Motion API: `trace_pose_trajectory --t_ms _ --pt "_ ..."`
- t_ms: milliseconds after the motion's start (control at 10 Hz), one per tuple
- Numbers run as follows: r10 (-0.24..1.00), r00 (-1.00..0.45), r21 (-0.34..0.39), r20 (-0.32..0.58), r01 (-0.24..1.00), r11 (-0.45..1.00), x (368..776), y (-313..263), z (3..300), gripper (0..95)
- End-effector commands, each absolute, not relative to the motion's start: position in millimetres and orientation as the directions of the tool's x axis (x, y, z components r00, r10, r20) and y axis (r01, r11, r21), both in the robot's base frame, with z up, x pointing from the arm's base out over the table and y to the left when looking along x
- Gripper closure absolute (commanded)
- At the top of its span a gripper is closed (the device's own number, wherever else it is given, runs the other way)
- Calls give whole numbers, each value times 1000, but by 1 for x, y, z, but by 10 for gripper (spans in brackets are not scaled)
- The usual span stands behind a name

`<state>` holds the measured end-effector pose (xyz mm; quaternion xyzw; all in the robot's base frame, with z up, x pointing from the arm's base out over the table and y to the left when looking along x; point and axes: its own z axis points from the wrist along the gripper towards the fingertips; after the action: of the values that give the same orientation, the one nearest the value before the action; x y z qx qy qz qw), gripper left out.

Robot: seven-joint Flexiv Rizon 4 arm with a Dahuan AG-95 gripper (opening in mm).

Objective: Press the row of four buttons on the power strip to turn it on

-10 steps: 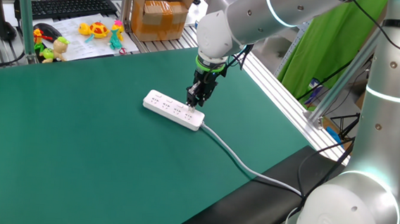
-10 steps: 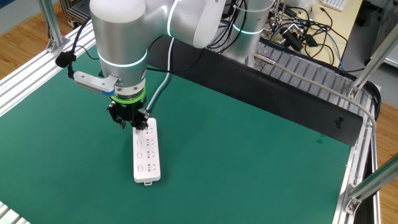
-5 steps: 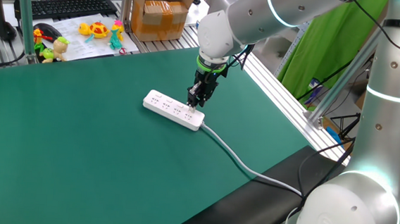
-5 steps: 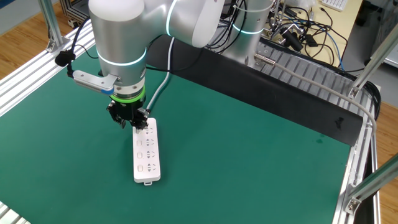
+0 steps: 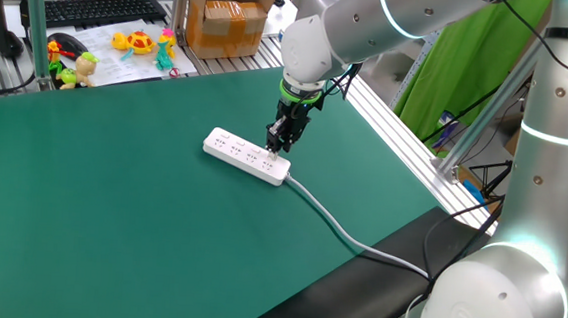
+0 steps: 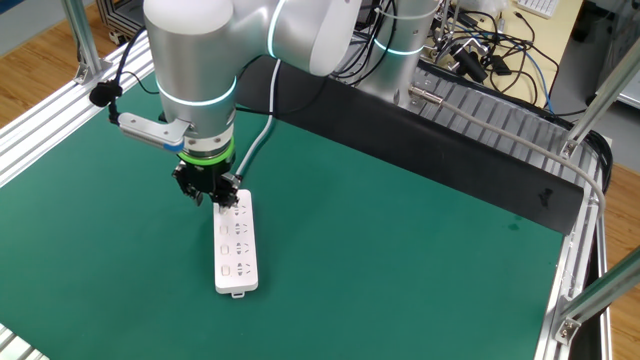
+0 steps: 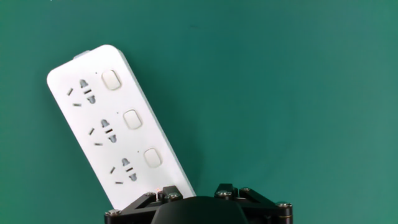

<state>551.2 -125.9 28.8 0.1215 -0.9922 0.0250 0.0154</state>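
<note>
Change: nothing visibly moved; pincer (image 5: 277,148) stays at the cable end.
Pincer: fingertips hidden, so I cannot tell whether open or closed.
Power strip (image 6: 236,247): flat on the green worktop (image 5: 109,227).
Four buttons (image 7: 133,119): three visible.
Risk: an off-centre press could skid the strip or miss.

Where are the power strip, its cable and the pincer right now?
power strip (image 7: 93,130): hand view, on its white top face beside the middle socket.
cable (image 5: 332,224): one fixed view, midway along the grey run across the mat.
pincer (image 5: 276,148): one fixed view, at the fingertips over the strip's cable end.
</note>
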Motion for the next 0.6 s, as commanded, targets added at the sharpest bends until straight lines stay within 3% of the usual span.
trace_pose_trajectory --t_ms 100,600 --pt "-240 -970 -50 40 -242 969 551 -123 33 570" --pt "-226 -974 -48 30 -228 973 553 -120 33 570"
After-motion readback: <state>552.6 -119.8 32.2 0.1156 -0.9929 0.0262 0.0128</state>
